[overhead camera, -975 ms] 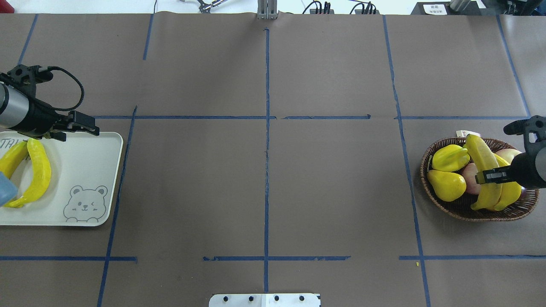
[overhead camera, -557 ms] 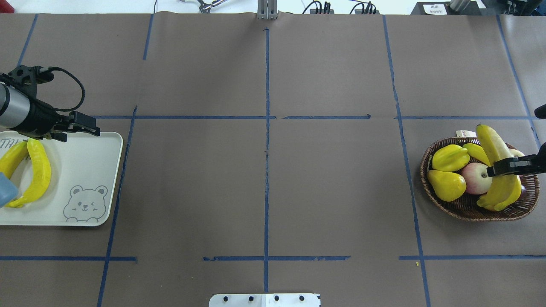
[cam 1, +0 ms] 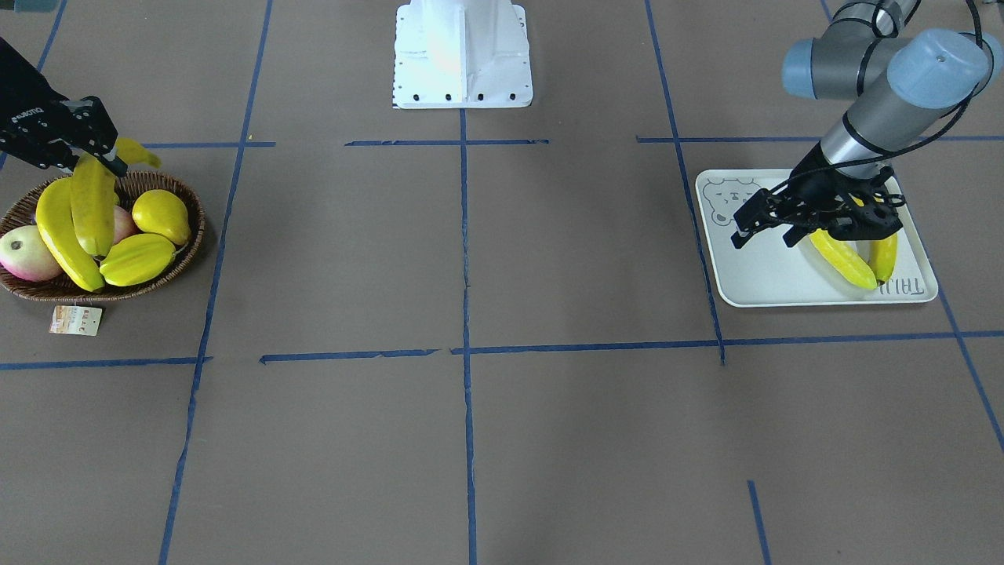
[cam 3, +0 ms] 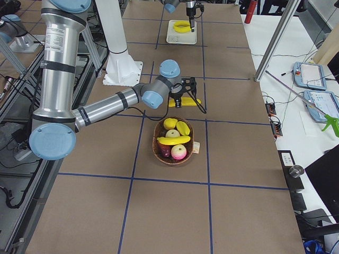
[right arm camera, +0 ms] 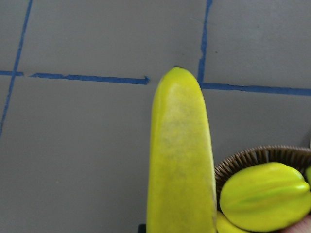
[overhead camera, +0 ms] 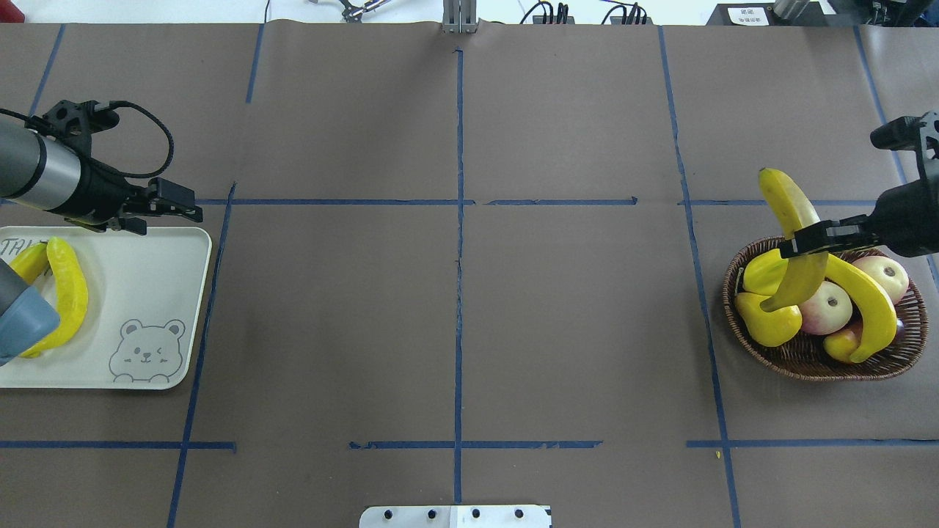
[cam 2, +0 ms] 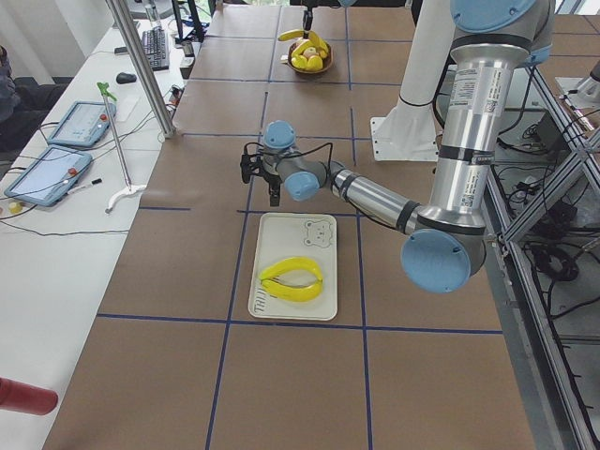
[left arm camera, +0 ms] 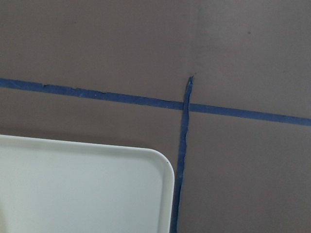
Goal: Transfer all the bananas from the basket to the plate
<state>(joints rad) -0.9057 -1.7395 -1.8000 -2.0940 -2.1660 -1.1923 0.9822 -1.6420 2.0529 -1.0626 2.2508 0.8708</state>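
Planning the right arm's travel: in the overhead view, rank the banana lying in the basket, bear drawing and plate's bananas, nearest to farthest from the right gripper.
1. Lying banana, robot's right side, beside the right gripper.
2. Bear drawing, far left, on the plate's right part.
3. Plate bananas, farther left still.

A long table [overhead camera: 572, 330] covered in brown paper carries crossing blue tape lines [overhead camera: 459, 257]. A flat rectangular off-white tray [overhead camera: 147, 279] lies at the robot's left end. A shallow oval dark-brown wicker basket [overhead camera: 807, 361] sits at the right end, with a small paper tag [cam 1: 76, 320] just beside it. A white metal robot base [cam 1: 463, 55] stands mid-edge.
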